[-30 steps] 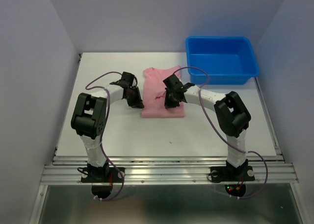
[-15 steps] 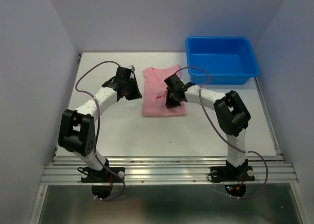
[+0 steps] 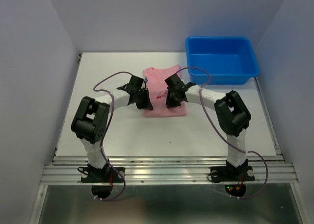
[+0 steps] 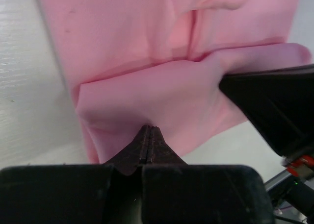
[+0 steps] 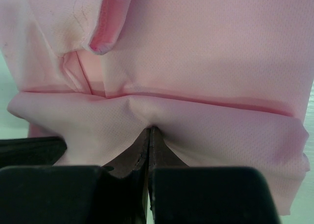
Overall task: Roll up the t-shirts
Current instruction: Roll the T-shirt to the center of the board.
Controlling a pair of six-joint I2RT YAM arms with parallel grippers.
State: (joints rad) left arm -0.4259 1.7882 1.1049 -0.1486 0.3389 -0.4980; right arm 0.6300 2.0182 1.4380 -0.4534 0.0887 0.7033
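White matte worktop (image 3: 122,131), flat, rectangular, enclosed by pale walls on three sides. At its far right corner sits a blue bin (image 3: 221,38): rectangular, open-topped, smooth glossy plastic with a rolled rim and slightly sloping walls. It stands close behind the right arm. The t-shirt (image 3: 162,77) is outside the bin, lying on the worktop near the centre and to the left of the bin. It is light pink, thin, soft, plain fabric with a fine knit texture in the wrist views. Its near hem is lifted into a loose fold across the shirt's width, with a crease line behind it; the far part lies flat. The left gripper (image 3: 145,104) is at the fold's left side, fingers pressed fully together with pink cloth (image 4: 147,91) puckering at their tips, so it is pinching the shirt. The right gripper (image 3: 170,102) is near the fold's middle, likewise closed tight on the fabric (image 5: 206,121), which gathers into a small pucker at the fingertips.
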